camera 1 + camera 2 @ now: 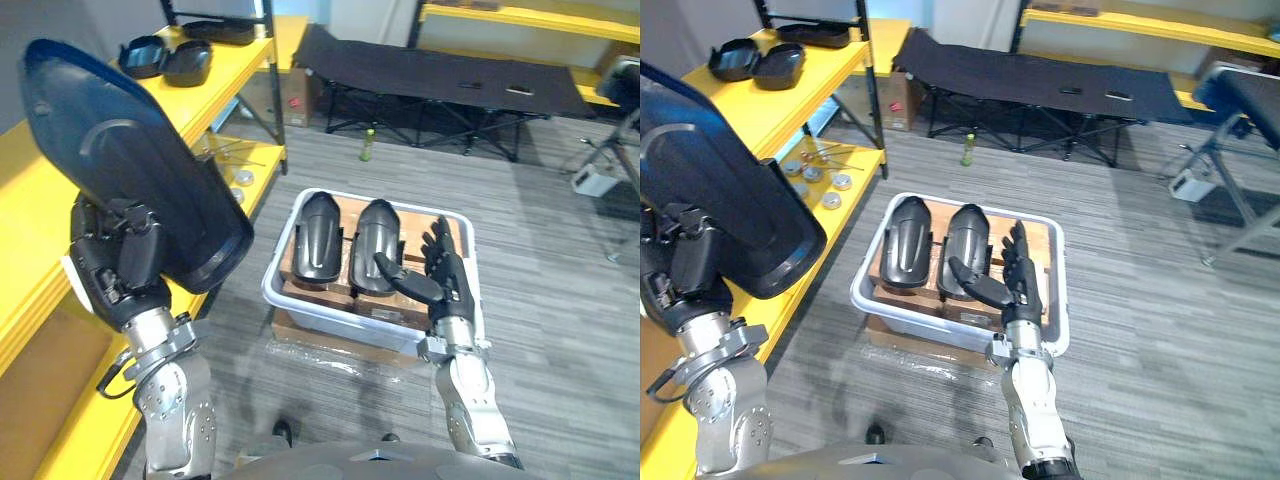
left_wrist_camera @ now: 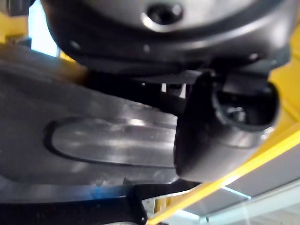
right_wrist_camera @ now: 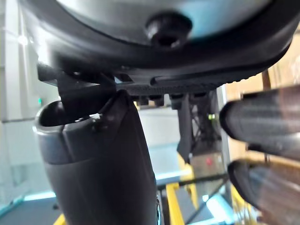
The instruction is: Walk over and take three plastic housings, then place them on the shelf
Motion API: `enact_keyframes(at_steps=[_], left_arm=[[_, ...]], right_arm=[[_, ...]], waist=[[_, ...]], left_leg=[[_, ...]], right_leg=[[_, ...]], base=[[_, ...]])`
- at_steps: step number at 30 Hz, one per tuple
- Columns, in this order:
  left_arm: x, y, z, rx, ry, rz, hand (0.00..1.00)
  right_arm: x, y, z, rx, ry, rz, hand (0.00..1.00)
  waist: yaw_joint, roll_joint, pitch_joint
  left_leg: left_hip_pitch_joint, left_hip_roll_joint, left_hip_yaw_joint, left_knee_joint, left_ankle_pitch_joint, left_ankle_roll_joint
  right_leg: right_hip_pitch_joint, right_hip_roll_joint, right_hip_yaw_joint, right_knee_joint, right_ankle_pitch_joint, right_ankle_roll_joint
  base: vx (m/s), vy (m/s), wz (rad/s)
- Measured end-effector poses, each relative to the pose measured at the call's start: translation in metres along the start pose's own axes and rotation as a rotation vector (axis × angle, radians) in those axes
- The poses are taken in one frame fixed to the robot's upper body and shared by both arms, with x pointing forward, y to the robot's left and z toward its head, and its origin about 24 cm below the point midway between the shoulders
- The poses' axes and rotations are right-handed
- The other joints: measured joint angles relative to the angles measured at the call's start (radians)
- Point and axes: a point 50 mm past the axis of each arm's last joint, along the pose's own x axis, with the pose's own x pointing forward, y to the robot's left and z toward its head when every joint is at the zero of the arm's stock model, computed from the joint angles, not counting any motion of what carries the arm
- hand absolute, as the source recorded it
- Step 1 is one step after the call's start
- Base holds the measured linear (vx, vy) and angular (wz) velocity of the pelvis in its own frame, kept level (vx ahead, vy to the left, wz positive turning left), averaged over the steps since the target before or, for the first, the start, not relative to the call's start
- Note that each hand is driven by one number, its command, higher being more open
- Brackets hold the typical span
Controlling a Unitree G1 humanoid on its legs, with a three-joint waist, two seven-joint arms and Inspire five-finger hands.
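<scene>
gripping housing [image 1: 130, 170] w/ left hand [image 1: 112, 262]

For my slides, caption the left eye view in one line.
Left hand holds a plastic housing beside the yellow shelf; open right hand hovers over two housings in the white bin.

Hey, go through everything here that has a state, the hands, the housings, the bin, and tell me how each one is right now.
left hand: shut on the raised housing.
raised housing: held up beside the yellow shelf.
right hand: open, fingers straight, over the white bin.
white bin: holds two housings.
binned housings: lying side by side, not grasped.
shelf housings: resting on the yellow shelf.
</scene>
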Motion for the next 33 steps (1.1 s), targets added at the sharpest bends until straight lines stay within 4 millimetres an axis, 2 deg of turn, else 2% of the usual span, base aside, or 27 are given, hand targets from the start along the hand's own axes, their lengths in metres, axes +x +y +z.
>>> enact_keyframes(at_steps=[5, 10, 14, 16, 18, 19, 20, 21, 22, 26, 28, 30, 32, 33], left_arm=[[-0.004, 0.016, 0.004, -0.01, 0.004, 0.015, 0.0], [-0.006, 0.022, 0.008, -0.025, -0.005, 0.008, 0.0], [-0.004, 0.021, 0.017, -0.025, -0.047, 0.0, 0.0], [-0.003, 0.022, 0.019, -0.019, -0.055, 0.008, 0.0], [-0.003, 0.022, 0.019, -0.013, -0.057, 0.008, 0.0], [-0.003, 0.022, 0.019, -0.013, -0.057, 0.005, 0.0], [-0.002, 0.02, 0.018, -0.02, -0.057, -0.006, 0.0], [-0.002, 0.019, 0.018, -0.022, -0.056, -0.013, 0.0], [-0.002, 0.019, 0.018, -0.021, -0.057, -0.027, 0.0], [-0.003, 0.021, 0.019, -0.027, -0.059, -0.027, 0.0], [-0.003, 0.019, 0.019, -0.033, -0.056, -0.052, 0.0], [-0.003, 0.015, 0.018, -0.037, -0.054, -0.101, 0.0], [-0.003, 0.007, 0.017, -0.048, -0.046, -0.181, 0.0], [-0.002, 0.005, 0.017, -0.052, -0.046, -0.204, 0.0]], right_arm=[[0.013, 0.02, 0.003, 0.003, -0.013, 0.082, 1.0], [0.021, 0.028, 0.01, -0.026, -0.045, 0.107, 1.0], [0.022, 0.029, 0.011, -0.025, -0.046, 0.142, 1.0], [0.023, 0.029, 0.012, -0.015, -0.047, 0.172, 1.0], [0.023, 0.028, 0.012, -0.005, -0.043, 0.194, 1.0], [0.022, 0.026, 0.012, -0.01, -0.042, 0.202, 1.0], [0.021, 0.023, 0.011, -0.016, -0.038, 0.194, 1.0], [0.02, 0.019, 0.01, -0.021, -0.035, 0.183, 1.0], [0.019, 0.012, 0.009, -0.034, -0.028, 0.155, 1.0], [0.02, 0.008, 0.011, -0.076, -0.041, 0.129, 1.0], [0.018, 0.011, 0.013, -0.07, -0.048, 0.14, 1.0], [0.015, 0.009, 0.019, -0.08, -0.075, 0.132, 1.0], [0.011, 0.004, 0.021, -0.102, -0.087, 0.105, 1.0], [0.01, 0.002, 0.021, -0.103, -0.085, 0.093, 1.0]], waist=[[0.062, -0.003, 0.001], [0.078, -0.008, 0.002], [0.081, -0.017, 0.001], [0.079, -0.018, 0.0], [0.07, -0.015, 0.001], [0.06, -0.012, 0.003], [0.041, -0.007, 0.007], [0.036, -0.001, 0.01], [0.041, 0.01, 0.017], [0.069, 0.012, 0.017], [0.077, 0.014, 0.019], [0.062, 0.023, 0.025], [0.034, 0.028, 0.029], [0.03, 0.027, 0.028]], left_leg=[[-0.001, -0.007, -0.044, 0.002, 0.007, 0.002], [-0.001, -0.02, -0.054, 0.004, 0.003, 0.007], [-0.035, -0.014, -0.053, 0.079, -0.032, 0.004], [-0.064, -0.013, -0.057, 0.117, -0.044, 0.001], [-0.099, -0.017, -0.06, 0.142, -0.053, 0.0], [-0.123, -0.005, -0.033, 0.153, -0.069, 0.006], [-0.143, 0.032, 0.057, 0.166, -0.064, 0.007], [-0.151, 0.047, 0.094, 0.175, -0.05, 0.008], [-0.15, 0.046, 0.099, 0.172, -0.015, -0.008], [-0.146, 0.01, 0.059, 0.135, 0.022, 0.013], [-0.132, -0.013, 0.04, 0.101, 0.024, 0.015], [-0.134, -0.016, 0.02, 0.083, 0.018, 0.018], [-0.136, -0.018, -0.006, 0.073, 0.034, 0.029], [-0.136, -0.019, -0.018, 0.067, 0.041, 0.029]], right_leg=[[0.027, -0.003, -0.05, 0.001, -0.001, -0.002], [0.035, -0.016, -0.06, 0.004, -0.002, -0.002], [0.025, -0.013, -0.051, 0.022, -0.012, -0.016], [0.017, -0.014, -0.053, 0.034, -0.029, -0.01], [0.019, -0.011, -0.095, 0.038, -0.039, -0.004], [0.023, -0.011, -0.134, 0.039, -0.042, -0.004], [0.038, -0.012, -0.192, 0.044, -0.044, -0.002], [0.044, -0.014, -0.216, 0.055, -0.046, -0.004], [0.052, -0.022, -0.246, 0.08, -0.054, -0.005], [0.069, -0.05, -0.271, 0.097, -0.057, -0.007], [0.076, -0.067, -0.27, 0.123, -0.065, -0.02], [0.062, -0.088, -0.24, 0.188, -0.089, -0.047], [0.032, -0.099, -0.101, 0.287, -0.092, -0.053], [0.023, -0.098, -0.065, 0.31, -0.093, -0.053]], base=[[0.0, -0.006, 0.31], [-0.01, 0.03, 0.07], [-0.02, 0.013, -0.05], [-0.02, -0.007, 0.09], [-0.05, -0.02, 0.47], [-0.04, -0.024, 1.04], [-0.02, -0.025, 1.19], [0.01, 0.02, 1.3], [0.02, 0.059, 0.83], [0.01, 0.089, 0.61], [-0.04, 0.09, 0.41], [-0.06, 0.068, 0.57], [-0.01, 0.064, 0.77], [0.02, 0.031, 0.69]])
